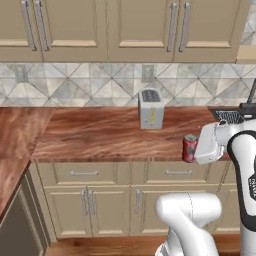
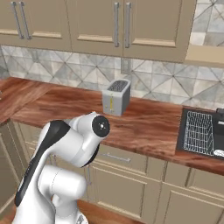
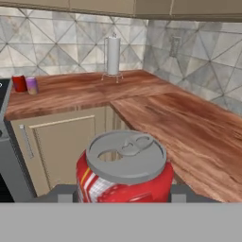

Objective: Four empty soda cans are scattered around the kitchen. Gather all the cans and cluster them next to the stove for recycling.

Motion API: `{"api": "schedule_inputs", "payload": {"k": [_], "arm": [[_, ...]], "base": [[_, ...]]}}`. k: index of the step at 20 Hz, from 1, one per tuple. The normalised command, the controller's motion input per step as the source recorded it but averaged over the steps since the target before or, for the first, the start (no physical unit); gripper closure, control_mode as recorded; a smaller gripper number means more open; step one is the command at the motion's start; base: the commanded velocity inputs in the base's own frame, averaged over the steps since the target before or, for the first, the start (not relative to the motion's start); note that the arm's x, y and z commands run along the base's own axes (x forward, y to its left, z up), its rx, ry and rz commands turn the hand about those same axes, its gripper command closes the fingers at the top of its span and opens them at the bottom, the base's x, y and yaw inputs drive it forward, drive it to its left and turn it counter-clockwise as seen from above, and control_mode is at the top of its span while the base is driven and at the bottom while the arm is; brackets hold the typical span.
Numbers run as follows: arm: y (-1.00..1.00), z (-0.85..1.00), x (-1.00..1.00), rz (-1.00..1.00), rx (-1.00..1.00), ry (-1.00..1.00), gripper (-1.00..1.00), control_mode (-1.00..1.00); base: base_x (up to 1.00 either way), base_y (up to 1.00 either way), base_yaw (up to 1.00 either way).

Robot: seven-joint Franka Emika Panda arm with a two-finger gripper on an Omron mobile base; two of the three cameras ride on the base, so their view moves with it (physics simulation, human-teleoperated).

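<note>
Red soda can (image 3: 124, 172) clenched in claw (image 3: 124, 194); far red (image 3: 19, 83) and purple cans (image 3: 31, 85) beyond.

Even, bright rendered light; no glare; soft shadow under wall cabinets; slight blur, coarse pixelation throughout.

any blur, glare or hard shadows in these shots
Left base view: flat even light, soft resolution, red can smeared at its edges. Right base view: toaster casts almost no shadow. Hand view: near can crisp, far cans fuzzy, no glare on its lid.
</note>
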Motion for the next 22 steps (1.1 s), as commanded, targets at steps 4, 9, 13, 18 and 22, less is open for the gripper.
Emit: {"api": "schedule_inputs", "payload": {"k": [4, 9, 13, 18, 22], "arm": [[0.0, 0.0, 0.0, 0.0, 0.0, 0.0, 1.0, 1.0], [0.0, 0.0, 0.0, 0.0, 0.0, 0.0, 1.0, 1.0], [0.0, 0.0, 0.0, 0.0, 0.0, 0.0, 1.0, 1.0], [0.0, 0.0, 0.0, 0.0, 0.0, 0.0, 1.0, 1.0], [0.0, 0.0, 0.0, 0.0, 0.0, 0.0, 1.0, 1.0]], "base": [[-0.06, 0.66, 0.22], [0.0, 0.52, 0.34], [0.0, 0.4, 0.41], [0.0, 0.35, 0.43], [0.0, 0.35, 0.43]]}}
